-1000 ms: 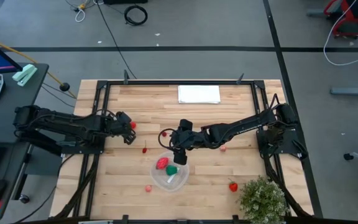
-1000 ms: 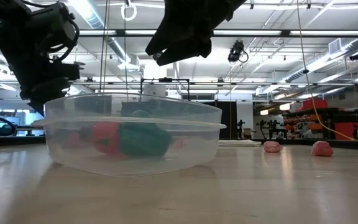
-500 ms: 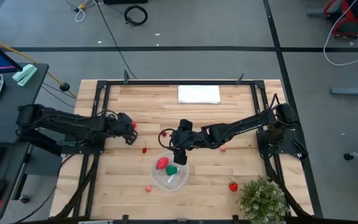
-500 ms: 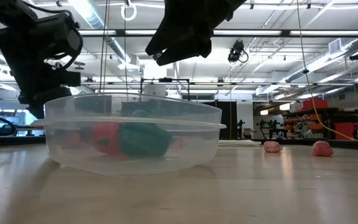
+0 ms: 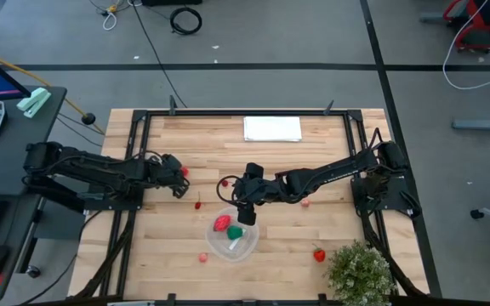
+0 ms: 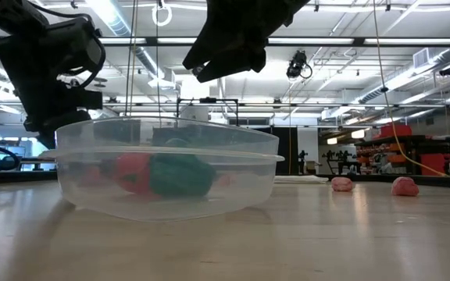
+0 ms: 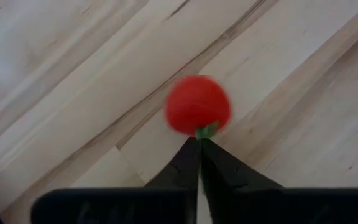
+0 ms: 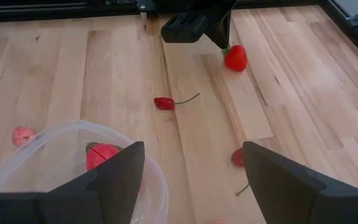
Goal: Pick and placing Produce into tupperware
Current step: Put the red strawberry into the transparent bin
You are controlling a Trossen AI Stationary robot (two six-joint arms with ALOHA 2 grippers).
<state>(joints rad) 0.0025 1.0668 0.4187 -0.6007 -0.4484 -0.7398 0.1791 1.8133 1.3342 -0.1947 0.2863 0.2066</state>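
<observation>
- High view: the tupperware [image 5: 233,235] sits near the table's front middle with a red piece [image 5: 221,223] and a green piece [image 5: 236,230] already inside. The right gripper [image 5: 246,210] hangs just over its far rim. The left gripper [image 5: 177,176] is out to the left with a small red tomato [image 5: 183,171] at its tip. Loose produce lies about, such as a red one [image 5: 319,253] near the bushy plant [image 5: 360,270].
- Low view: the container's thin clear wall [image 6: 166,168] looks light and springy (a nudge on the rim would likely slide it).
- Left wrist view: the two fingers [image 7: 199,168] are pressed together, pinching the tomato's [image 7: 197,104] green stem tuft. My guess is a light, smooth toy, and a stem hold looks loose.
- Right wrist view: the wide-spread fingers [image 8: 120,174] hold nothing. A chili [image 8: 165,102] with a thin stem lies on the table beyond the container's rim [image 8: 157,180]; better taken across its body.
</observation>
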